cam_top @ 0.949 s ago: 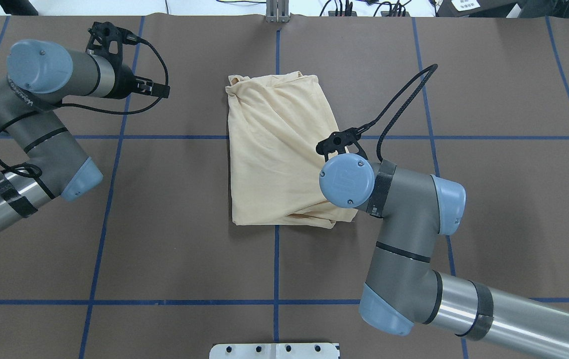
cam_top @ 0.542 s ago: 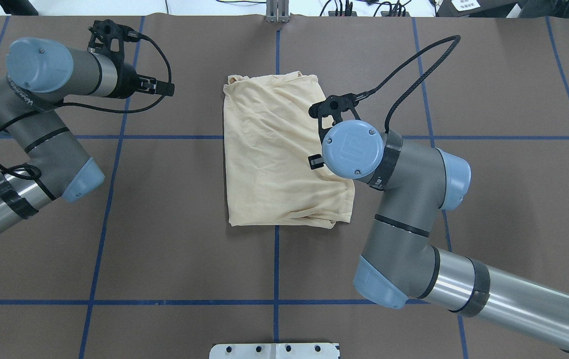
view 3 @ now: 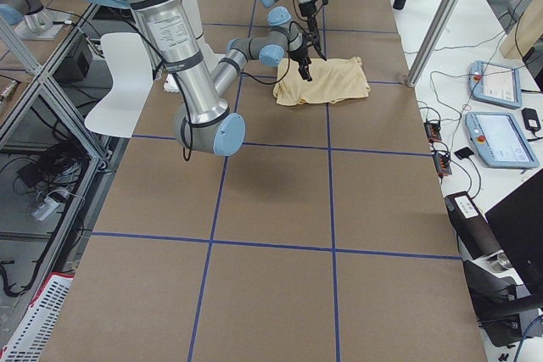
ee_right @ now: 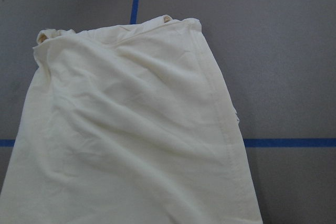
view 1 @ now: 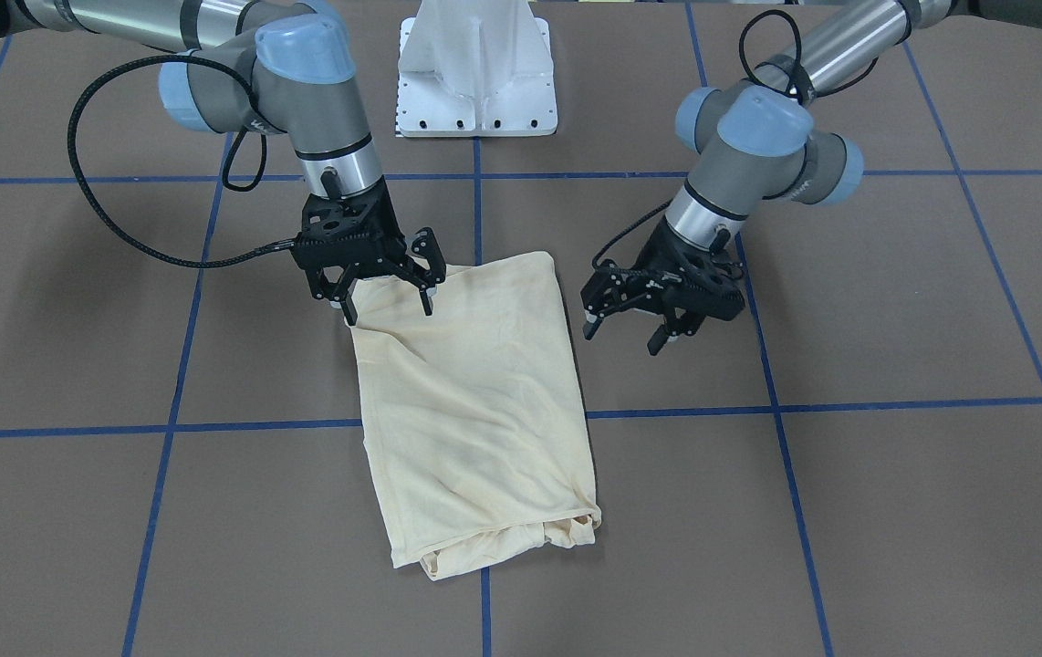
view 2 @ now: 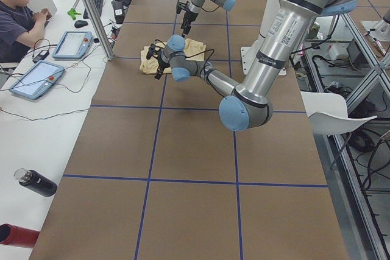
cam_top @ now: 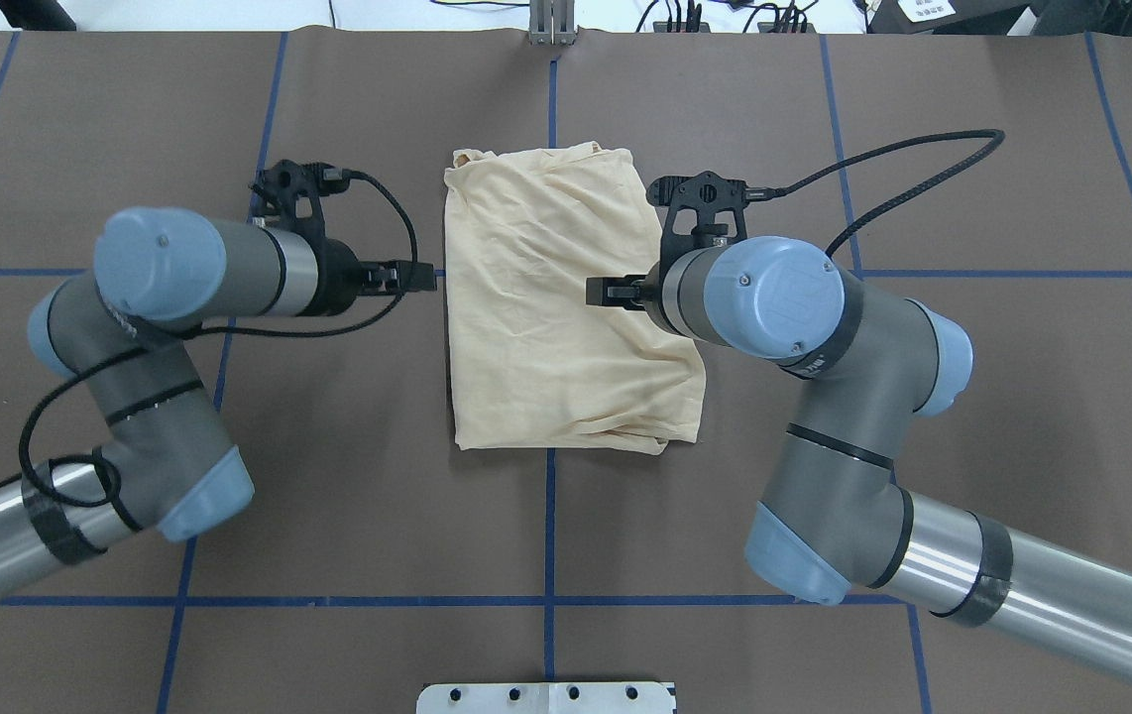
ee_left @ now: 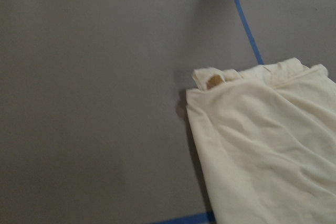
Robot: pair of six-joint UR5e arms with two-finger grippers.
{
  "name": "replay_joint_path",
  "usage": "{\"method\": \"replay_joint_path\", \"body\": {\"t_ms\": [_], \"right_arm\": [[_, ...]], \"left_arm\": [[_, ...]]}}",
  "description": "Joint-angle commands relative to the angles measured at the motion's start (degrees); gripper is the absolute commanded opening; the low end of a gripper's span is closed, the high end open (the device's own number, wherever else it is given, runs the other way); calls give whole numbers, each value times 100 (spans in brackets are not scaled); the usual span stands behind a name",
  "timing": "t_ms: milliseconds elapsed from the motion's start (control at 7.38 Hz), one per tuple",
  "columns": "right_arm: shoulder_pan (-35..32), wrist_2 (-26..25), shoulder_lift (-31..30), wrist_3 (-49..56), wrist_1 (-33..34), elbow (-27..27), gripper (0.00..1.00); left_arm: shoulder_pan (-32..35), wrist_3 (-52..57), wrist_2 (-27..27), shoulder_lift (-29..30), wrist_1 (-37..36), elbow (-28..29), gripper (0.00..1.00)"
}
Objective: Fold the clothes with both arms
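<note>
**Change observed.** Under a second ago the left arm [cam_top: 189, 263] stood back at the far left of the table [cam_top: 328, 446], well apart from the shirt [cam_top: 556, 297]. It has since swung inward. The left gripper [view 1: 621, 339] now sits just beside the shirt's left edge, level with its middle. Its jaws are spread wide, with nothing between them and no contact with the cloth.

The shirt lies at the table centre, across the middle blue tape line [cam_top: 549, 516]. It is folded into an upright oblong, with no print showing. Its right edge ran slantwise before and now lies straighter and flatter.

The right arm [cam_top: 804, 327] has travelled from the shirt's near right corner up its right side. The right gripper [view 1: 389, 315] is over the cloth near that edge, jaws likewise spread and gripping nothing. Its fingertips [view 1: 349, 318] are lifted clear above the fabric.

**Assessment.** Both tools now face each other across the shirt's middle. The right arm's smoothing pass appears finished, and the pair seem placed for a further two-handed fold. No grasp has been made yet.

**Count.**
- Shirt: one.
- Arms: two.
- Grippers: two, both empty.
- White base plate [cam_top: 546, 697]: one.
</note>
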State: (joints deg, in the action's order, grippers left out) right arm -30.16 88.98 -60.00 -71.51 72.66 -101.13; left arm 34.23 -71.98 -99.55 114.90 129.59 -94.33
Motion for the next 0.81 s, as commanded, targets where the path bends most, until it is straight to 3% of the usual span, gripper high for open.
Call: {"method": "replay_joint_path", "body": {"t_ms": [0,136,271,407,542,678], "right_arm": [[-8,93,-467,-109,-217,-222,99],[-8,93,-486,-109,-226,-267,100],[1,84,-486,-109,-226,-258,100],[1,76,-486,-109,-226,-267,100],[1,76,-495,-109,-226,-267,100],[1,76,-504,-109,-226,-267,100]], "left_arm": [[-994,-788,646,-100,-1352,-761,100],[-1337,-1087,839,-73,-1375,-693,99],[-1418,-1108,841,-56,-1383,-631,92],[-1419,-1108,832,23,-1384,-587,74],[-1419,-1117,806,102,-1366,-552,63],[-1419,-1117,788,120,-1349,-560,63]]}}
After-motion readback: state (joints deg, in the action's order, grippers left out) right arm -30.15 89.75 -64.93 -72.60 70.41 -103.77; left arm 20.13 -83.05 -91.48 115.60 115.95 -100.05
